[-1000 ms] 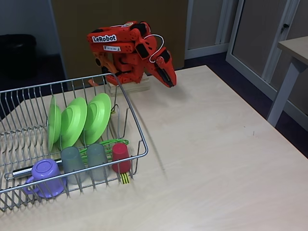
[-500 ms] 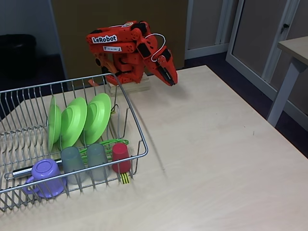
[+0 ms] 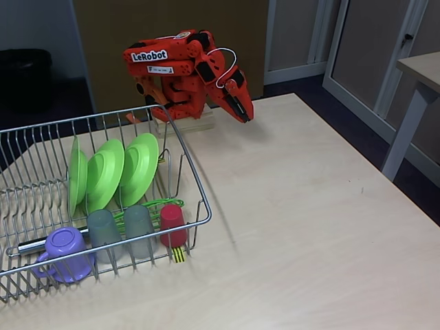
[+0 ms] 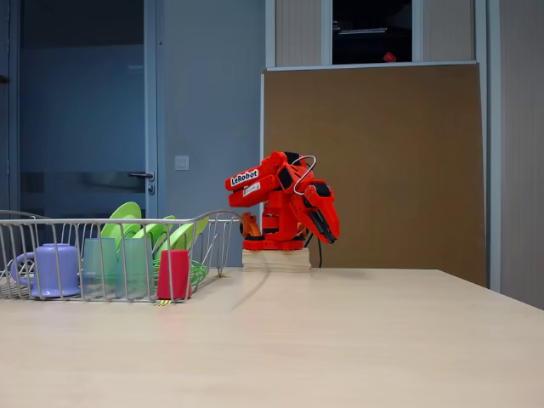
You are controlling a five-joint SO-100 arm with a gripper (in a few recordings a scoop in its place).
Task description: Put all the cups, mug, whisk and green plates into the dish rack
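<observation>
All items are shown in the rack [image 3: 196, 189]: plates [image 3: 110, 172] upright, cups [image 3: 137, 230] and mug [image 3: 62, 249] along the front, whisk [image 3: 148, 205] behind them. The gripper [image 3: 242, 113] is folded near its base, seemingly closed and empty. Only a clear retreat is judged necessary.

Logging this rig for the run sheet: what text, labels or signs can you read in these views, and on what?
"LeRobot": white label on the red arm, upper link, readable in both fixed views.
Smaller white sticker below it: too small to read.
Yellow-black striped tag on the dish rack: stripes, no words.
</observation>
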